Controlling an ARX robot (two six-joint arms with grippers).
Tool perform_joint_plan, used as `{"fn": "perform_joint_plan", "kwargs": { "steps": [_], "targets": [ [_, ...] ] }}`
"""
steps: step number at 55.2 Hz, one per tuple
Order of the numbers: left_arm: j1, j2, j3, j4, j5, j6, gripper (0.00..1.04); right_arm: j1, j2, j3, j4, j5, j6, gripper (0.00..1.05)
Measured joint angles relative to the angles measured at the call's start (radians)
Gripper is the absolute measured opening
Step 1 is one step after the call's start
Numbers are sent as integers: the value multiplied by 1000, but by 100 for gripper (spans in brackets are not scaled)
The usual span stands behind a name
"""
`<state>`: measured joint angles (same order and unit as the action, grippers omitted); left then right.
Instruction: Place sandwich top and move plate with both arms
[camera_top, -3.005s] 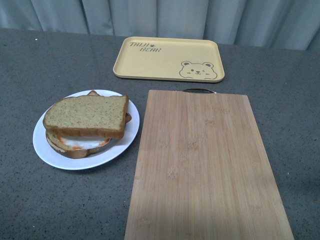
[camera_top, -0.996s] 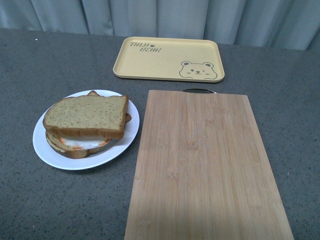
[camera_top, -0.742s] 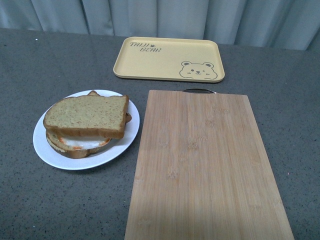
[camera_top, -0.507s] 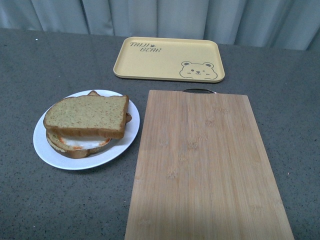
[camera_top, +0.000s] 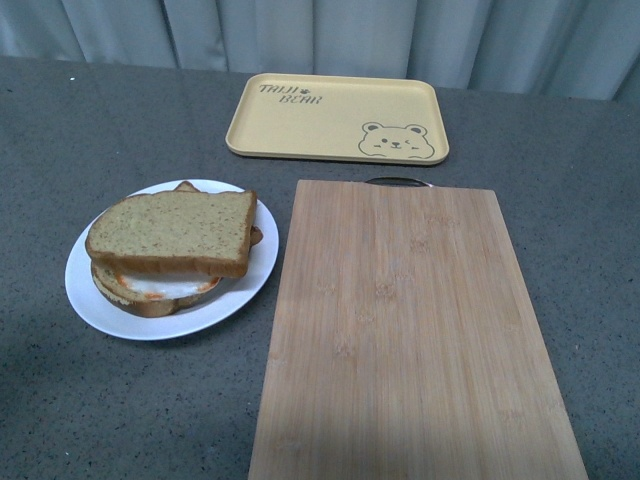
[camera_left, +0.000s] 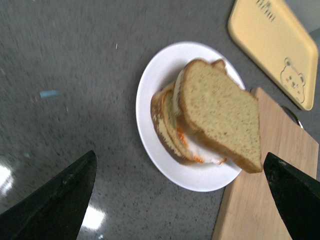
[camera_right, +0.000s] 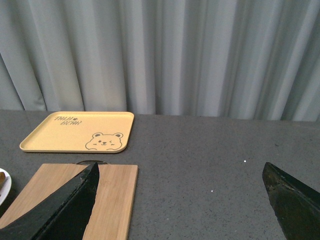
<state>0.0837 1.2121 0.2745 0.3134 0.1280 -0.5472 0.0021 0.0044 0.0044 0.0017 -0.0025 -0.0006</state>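
Grey speckled countertop (camera_top: 80, 120) fills the front view, with a pale pleated curtain (camera_top: 400, 40) hanging along its far edge. The sandwich top (camera_top: 172, 232), a brown wholegrain slice with a darker crust, lies flat at the left of centre. It rests on a fried egg (camera_top: 165, 288) whose white and orange rim show under its near edge. A lower bread slice (camera_top: 125, 295) sits beneath the egg, and the whole stack is on the plate (camera_top: 240, 285). This round white plate rests on the countertop, its right rim just beside the left edge of a bamboo cutting board (camera_top: 410, 330) that takes up the lower right of the frame. A dark metal handle (camera_top: 398, 181) shows at the board's far edge. Beyond it, at upper centre, lies a yellow rectangular tray (camera_top: 335, 118) with a bear drawing, well apart from the plate.

Neither arm shows in the front view. In the left wrist view the left gripper (camera_left: 179, 154) hangs above the plate with its black fingers (camera_left: 60, 200) spread wide, gripping nothing. The right gripper (camera_right: 180, 165) is likewise spread wide, hovering over the countertop near the board with nothing between its fingers (camera_right: 65, 205).
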Motion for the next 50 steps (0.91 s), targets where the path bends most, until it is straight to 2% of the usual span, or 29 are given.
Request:
{"fn": "perform_joint_plan", "kwargs": {
  "steps": [5,19,29,50],
  "targets": [
    [26,207,46,18,78,-84,98,0,0,0,0,0,0,95],
    [28,463,111,93,159,-249,98,0,0,0,0,0,0,95],
    [6,569,171,140,173,-328,98,0,0,0,0,0,0,95],
    [-8,678,240,90,183,-370,98,0,0,0,0,0,0,95]
  ]
}}
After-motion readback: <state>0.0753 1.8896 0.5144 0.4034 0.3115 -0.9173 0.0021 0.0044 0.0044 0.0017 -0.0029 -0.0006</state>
